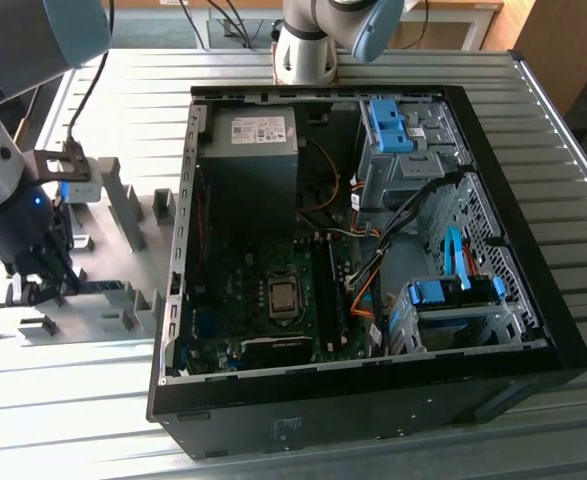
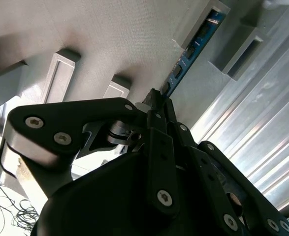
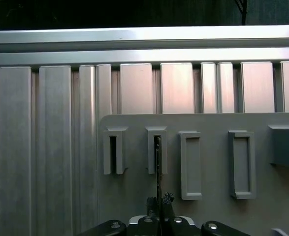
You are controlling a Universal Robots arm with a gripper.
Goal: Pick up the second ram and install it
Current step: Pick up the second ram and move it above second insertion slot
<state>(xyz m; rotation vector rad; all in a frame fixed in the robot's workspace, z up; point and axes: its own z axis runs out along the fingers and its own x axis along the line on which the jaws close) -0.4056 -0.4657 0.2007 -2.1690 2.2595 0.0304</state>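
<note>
Pick-up step: the gripper's (image 2: 159, 100) fingers (image 2: 153, 130) are clamped on the second ram (image 2: 191, 51) standing in the holder plate (image 3: 213, 162), which calls for a straight lift clear.

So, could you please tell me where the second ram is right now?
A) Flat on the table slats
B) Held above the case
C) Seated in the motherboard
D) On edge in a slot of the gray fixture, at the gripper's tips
D: in the second wrist view the second ram stands in a slot of the gray fixture, with the gripper closed on its end.
</note>
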